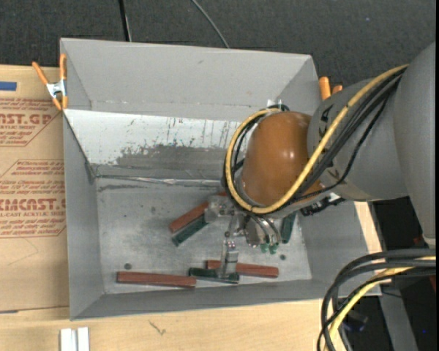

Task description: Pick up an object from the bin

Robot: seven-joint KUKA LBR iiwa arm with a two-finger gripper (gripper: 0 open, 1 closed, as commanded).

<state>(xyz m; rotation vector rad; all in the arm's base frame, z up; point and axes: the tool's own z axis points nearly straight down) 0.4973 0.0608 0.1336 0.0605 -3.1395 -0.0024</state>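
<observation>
Plainly, the grey bin (132,123) is entered from the right by the arm (395,145), its orange cover (274,156) tipped down over the floor. Beneath it the hand (231,253) points steeply down, just above a short red-brown stick (257,271) lying beside a dark green stick (207,273) near the front wall. Whether the hand is released or clenched cannot be told. A clean pick likely means lowering straight, closing on one stick alone, clear of the longer red-brown stick (155,278) to the left.
</observation>
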